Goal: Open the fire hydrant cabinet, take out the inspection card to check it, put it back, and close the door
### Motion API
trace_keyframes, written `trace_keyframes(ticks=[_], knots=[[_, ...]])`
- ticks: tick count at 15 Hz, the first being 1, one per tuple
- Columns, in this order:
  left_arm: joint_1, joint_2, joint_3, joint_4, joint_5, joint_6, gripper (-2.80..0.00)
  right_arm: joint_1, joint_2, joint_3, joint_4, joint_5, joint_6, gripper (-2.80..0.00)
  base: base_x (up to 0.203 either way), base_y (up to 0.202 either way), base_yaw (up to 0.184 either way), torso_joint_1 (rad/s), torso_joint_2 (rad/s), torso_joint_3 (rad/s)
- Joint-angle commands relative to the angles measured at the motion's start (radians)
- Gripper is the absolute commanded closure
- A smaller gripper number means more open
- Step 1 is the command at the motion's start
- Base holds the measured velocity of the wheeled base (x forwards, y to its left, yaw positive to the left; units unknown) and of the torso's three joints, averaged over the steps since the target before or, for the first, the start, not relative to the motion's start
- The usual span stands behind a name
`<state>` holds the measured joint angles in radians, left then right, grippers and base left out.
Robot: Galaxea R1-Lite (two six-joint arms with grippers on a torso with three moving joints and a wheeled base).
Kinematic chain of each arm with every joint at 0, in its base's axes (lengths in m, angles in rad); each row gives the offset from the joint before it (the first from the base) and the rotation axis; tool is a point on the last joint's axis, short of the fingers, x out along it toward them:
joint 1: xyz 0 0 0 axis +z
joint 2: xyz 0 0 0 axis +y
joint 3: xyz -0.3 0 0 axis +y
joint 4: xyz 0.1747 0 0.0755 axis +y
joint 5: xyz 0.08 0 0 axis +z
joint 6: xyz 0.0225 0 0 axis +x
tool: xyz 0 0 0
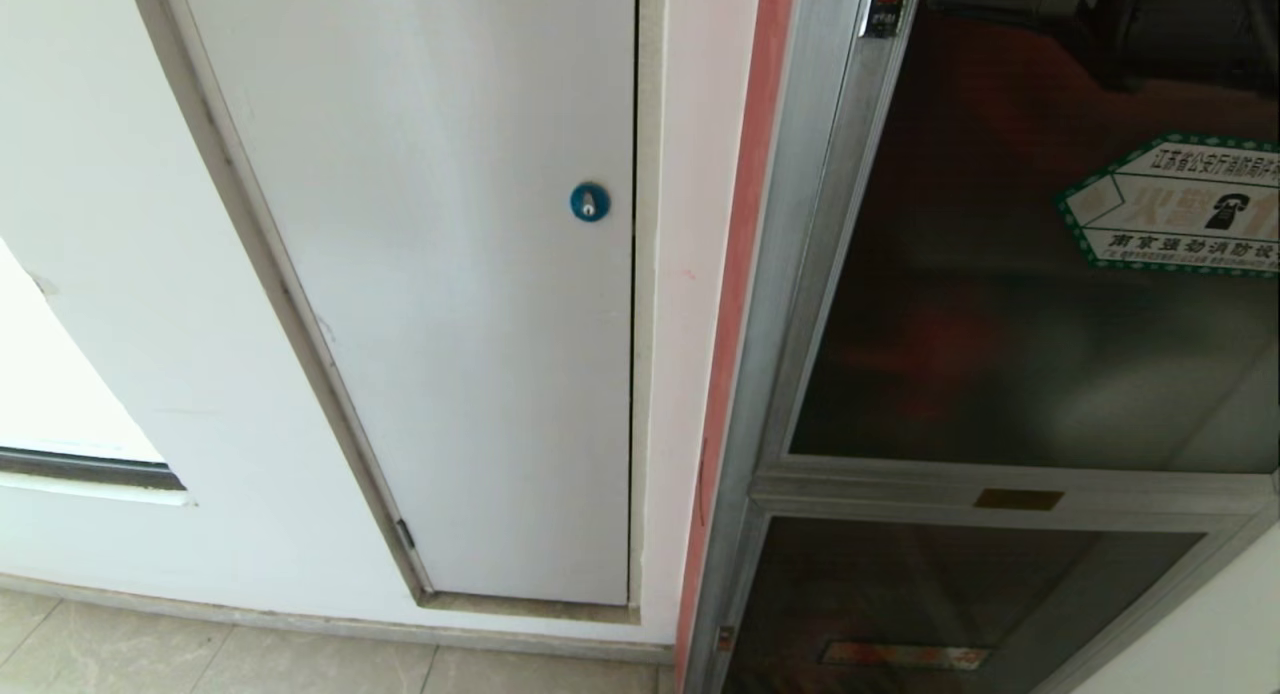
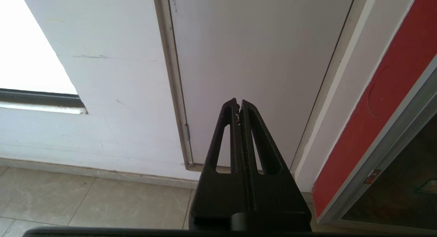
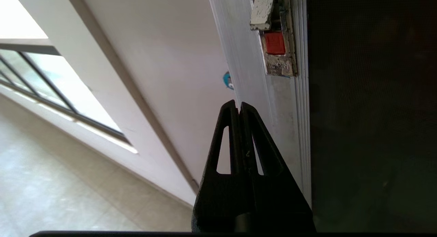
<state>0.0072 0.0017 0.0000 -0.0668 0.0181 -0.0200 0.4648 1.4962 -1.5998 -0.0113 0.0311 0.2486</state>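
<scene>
**Cabinet closed, both grippers pressed shut, right gripper at the door frame**

The fire hydrant cabinet (image 1: 800, 274), a tall silver metal-framed wall unit with dark tinted glass and red edging, occupies the right side of the head view. Its door (image 1: 1000, 304), the larger upper silver-framed dark glass panel, sits flush in the frame and carries a green-bordered hexagonal white sticker (image 1: 1180, 206) with a phone icon. Below it lies a smaller lower glass panel (image 1: 930, 594). The inspection card is not visible in any view.

To the left of the cabinet, a plain white panel door (image 1: 450, 274) with a round blue lock (image 1: 589, 202) is set into the white painted wall (image 1: 120, 324). The floor (image 1: 200, 659) is laid with pale beige tiles. A window opening with a dark sill (image 1: 90, 467) appears at the far left.

The right gripper (image 3: 238, 104), black with tapered fingers, has its fingertips pressed together and holds nothing. It points at the silver frame of the door, near a worn metal latch with a red insert (image 3: 275, 43).

The left gripper (image 2: 238, 103) likewise has its fingertips together, empty, and is aimed at the lower part of the white panel door, near the floor.
</scene>
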Motion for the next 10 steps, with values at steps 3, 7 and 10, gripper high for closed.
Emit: trace_keyframes(ticks=[3,7,10], knots=[[0.000,0.000,0.020,-0.001,0.000,0.000,0.00,0.058,0.010,0.116,-0.156,-0.137,-0.130,0.00,0.000,0.000,0.000,0.000,0.00,0.000],[0.000,0.000,0.020,-0.001,0.000,0.000,0.00,0.092,0.057,0.261,-0.472,-0.276,-0.314,0.00,0.000,0.000,0.000,0.000,0.00,0.000],[0.000,0.000,0.020,-0.001,0.000,-0.001,0.00,0.100,0.103,0.312,-0.667,-0.358,-0.413,0.00,0.000,0.000,0.000,0.000,0.00,0.000]])
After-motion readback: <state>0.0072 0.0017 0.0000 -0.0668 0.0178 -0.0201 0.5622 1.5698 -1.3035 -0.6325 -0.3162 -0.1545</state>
